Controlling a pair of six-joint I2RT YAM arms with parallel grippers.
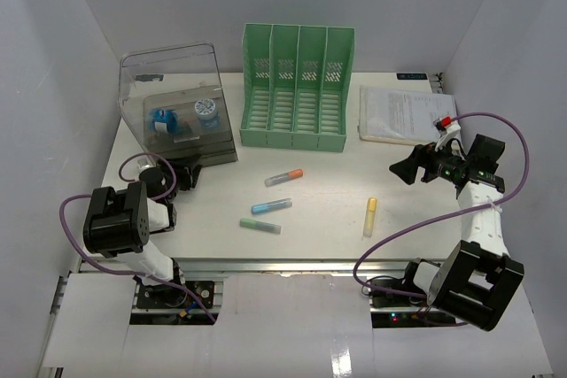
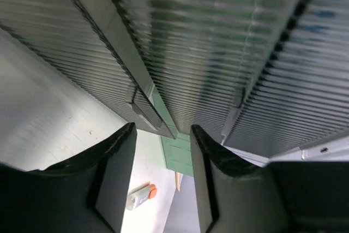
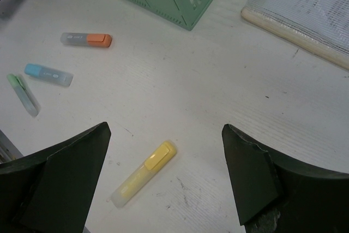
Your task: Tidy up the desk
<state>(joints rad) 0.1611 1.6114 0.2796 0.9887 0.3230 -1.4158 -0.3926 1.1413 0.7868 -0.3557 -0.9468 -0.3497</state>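
Right hand (image 3: 166, 129) hangs wide open, empty, near the yellow highlighter (image 3: 144, 172); left hand (image 2: 162, 129) sits half-open, empty, by the drawer box (image 2: 218, 53).

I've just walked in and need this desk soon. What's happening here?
Two robot arms are tidying the white desk. The left gripper, jaws open and empty, sits close to the ribbed front of the clear plastic drawer box. The right gripper hovers open above the yellow highlighter. An orange-capped highlighter, a blue highlighter and a green highlighter lie loose mid-desk; nothing is held.
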